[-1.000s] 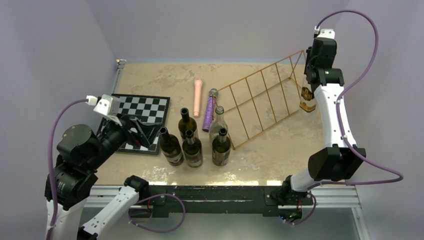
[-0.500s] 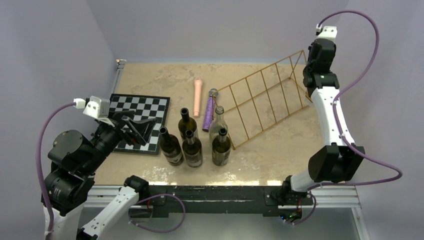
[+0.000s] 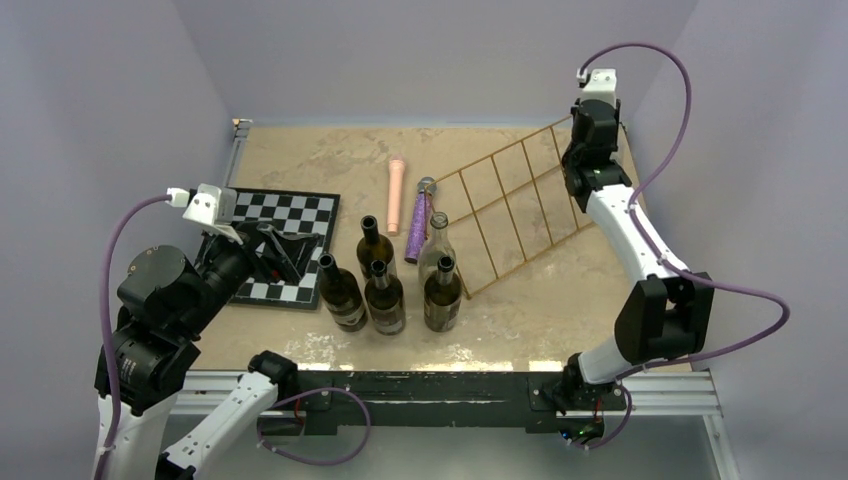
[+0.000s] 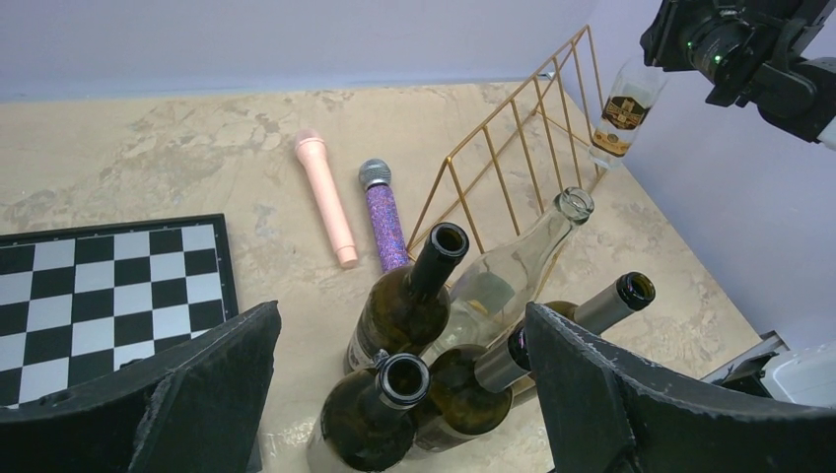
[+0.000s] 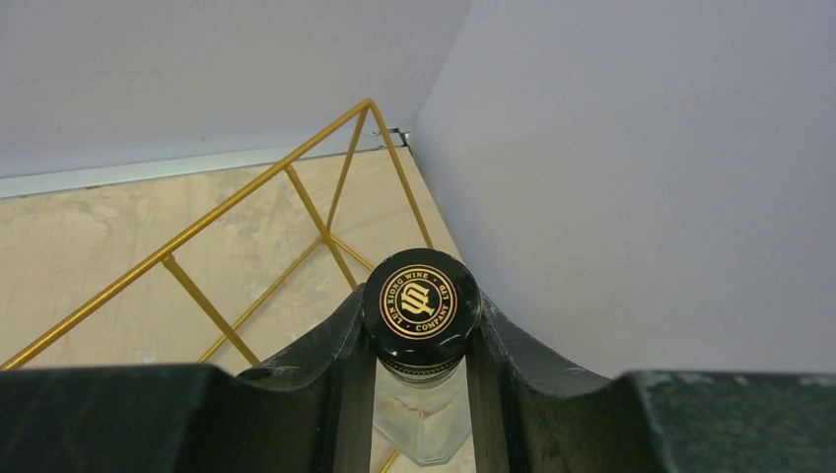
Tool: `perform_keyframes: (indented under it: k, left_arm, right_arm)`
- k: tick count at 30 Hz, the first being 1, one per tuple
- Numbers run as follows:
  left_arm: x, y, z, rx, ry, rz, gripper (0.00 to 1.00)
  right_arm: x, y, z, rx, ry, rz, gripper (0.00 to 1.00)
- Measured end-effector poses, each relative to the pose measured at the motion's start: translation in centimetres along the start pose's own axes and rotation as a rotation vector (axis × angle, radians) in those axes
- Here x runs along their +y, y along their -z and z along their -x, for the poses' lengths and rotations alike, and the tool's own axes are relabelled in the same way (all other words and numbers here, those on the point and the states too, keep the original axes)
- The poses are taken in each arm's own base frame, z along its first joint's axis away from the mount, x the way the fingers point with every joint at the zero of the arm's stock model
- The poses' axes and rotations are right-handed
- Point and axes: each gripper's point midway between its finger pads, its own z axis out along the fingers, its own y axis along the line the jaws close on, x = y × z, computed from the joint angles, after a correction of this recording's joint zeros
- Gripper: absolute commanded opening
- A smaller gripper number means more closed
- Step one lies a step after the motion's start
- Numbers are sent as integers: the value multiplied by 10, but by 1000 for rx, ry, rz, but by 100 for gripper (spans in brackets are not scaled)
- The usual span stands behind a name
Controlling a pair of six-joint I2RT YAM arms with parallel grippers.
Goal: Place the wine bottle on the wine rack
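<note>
The wine bottle [image 5: 421,307] is clear glass with a black and gold cap; its gold label shows in the left wrist view [image 4: 620,110]. My right gripper [image 5: 422,340] is shut on its neck just under the cap and holds it hanging upright in the air at the rack's far right end. In the top view the arm hides the bottle and the right gripper [image 3: 582,172]. The golden wire wine rack [image 3: 510,200] stands at the back right, also seen in the right wrist view [image 5: 286,169]. My left gripper [image 4: 402,317] is open and empty, above the chessboard.
Several dark bottles [image 3: 385,298] and one clear bottle [image 3: 436,240] stand together at the middle front. A pink microphone [image 3: 397,195] and a purple microphone [image 3: 418,222] lie behind them. A chessboard [image 3: 290,212] lies at the left. The side wall is close to the rack's right end.
My right arm has swung left and back with the bottle, from beside the rack's right end to over it. My left arm has shifted slightly above the chessboard.
</note>
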Motion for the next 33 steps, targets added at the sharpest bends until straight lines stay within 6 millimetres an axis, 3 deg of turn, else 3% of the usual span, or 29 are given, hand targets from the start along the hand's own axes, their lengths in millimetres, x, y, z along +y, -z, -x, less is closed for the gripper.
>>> perform_keyframes:
  k: [3,10,26,33]
  left_arm:
    - [1,0,0,2,0,5,97]
    - [4,-1,-4,11,1,21,97]
    - [7,-2,-7,19,1,35,98]
    - [7,-2,-7,20,1,36,98]
  right_arm:
    - [3,-10,-4,-3,6,-22,0]
    - [4,-21,-34,94,39,-55,0]
    - [7,-9,-37,205,-102,-45,0]
    - [16,-21,-45,237,-79,-50,0]
